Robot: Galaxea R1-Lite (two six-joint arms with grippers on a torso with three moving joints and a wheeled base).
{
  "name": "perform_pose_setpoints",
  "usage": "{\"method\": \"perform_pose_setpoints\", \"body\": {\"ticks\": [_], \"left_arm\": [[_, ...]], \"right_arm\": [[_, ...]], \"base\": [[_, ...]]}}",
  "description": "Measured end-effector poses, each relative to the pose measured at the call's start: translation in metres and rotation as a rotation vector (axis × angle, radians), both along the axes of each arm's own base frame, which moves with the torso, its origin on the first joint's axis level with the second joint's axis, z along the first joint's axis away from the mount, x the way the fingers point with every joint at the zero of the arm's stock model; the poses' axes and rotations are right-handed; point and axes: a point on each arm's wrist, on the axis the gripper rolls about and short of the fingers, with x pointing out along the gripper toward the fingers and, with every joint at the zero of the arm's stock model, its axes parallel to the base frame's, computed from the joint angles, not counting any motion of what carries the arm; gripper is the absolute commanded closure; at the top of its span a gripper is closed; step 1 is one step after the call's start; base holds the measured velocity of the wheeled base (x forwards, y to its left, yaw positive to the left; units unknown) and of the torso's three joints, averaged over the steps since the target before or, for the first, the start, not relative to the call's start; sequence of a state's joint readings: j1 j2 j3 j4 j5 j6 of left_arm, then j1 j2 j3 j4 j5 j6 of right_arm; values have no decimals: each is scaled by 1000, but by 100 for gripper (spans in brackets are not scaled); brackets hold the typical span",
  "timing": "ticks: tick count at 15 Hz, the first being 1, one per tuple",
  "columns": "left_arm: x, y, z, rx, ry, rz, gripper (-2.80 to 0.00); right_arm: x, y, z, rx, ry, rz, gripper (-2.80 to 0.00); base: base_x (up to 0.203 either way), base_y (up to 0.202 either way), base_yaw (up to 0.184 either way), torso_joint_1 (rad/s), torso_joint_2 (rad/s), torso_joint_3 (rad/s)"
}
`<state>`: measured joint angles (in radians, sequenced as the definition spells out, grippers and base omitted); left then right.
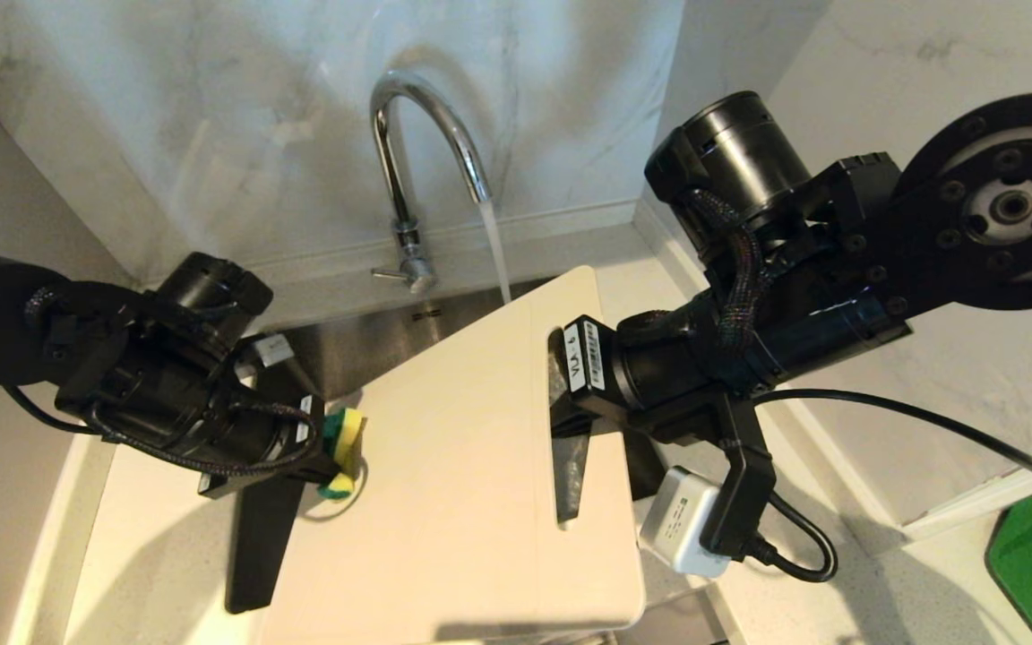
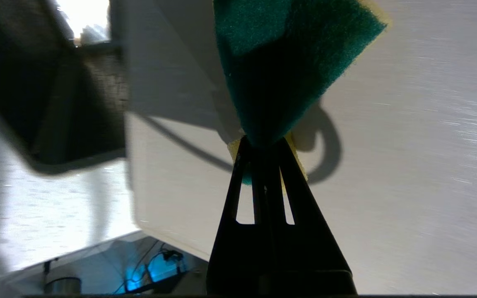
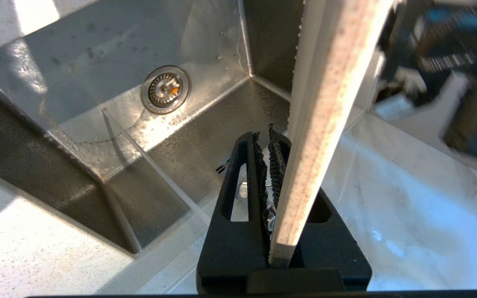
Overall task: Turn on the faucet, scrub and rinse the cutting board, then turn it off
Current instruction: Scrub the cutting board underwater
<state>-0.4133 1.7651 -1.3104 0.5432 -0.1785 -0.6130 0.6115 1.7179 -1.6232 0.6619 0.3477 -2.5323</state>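
From the head view I see the faucet [image 1: 417, 170] running, its stream falling past the far edge of the cutting board [image 1: 453, 466], which is held tilted over the sink [image 1: 364, 345]. My left gripper [image 1: 341, 452] is clenched on a green-and-yellow sponge [image 1: 343, 439] at the board's left edge. My right gripper [image 1: 570, 448] clamps the board near its handle slot. Only the right wrist view shows the drain strainer [image 3: 165, 89] and wet steel basin. Pale speckled countertop [image 1: 856, 591], marble wall [image 1: 211, 116].
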Motion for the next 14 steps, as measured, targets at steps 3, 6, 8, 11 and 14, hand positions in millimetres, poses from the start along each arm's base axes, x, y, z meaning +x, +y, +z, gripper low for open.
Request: {"method": "perform_pose_setpoints", "body": {"ticks": [3,6,8,11,14], "left_arm": [[6,32,-22,46,13,39,0],[9,69,-40,71,26,77,0],[8,86,-40,28,30,94,0],[4,95,-20,-18,-31,105,0],[-4,96,21,-73,-122,101,0]], "right_arm": [[0,0,0,2,2,-3,0],[0,0,0,2,3,-3,0],[0,0,-1,1,4,-3,0],[-1,0,0,2,4,-4,0],[-1,-1,-2,-1,8,-5,0]], "base": [[0,0,0,0,0,0],[0,0,0,0,0,0],[0,0,0,0,0,0],[0,0,0,0,0,0],[0,0,0,0,0,0]]}}
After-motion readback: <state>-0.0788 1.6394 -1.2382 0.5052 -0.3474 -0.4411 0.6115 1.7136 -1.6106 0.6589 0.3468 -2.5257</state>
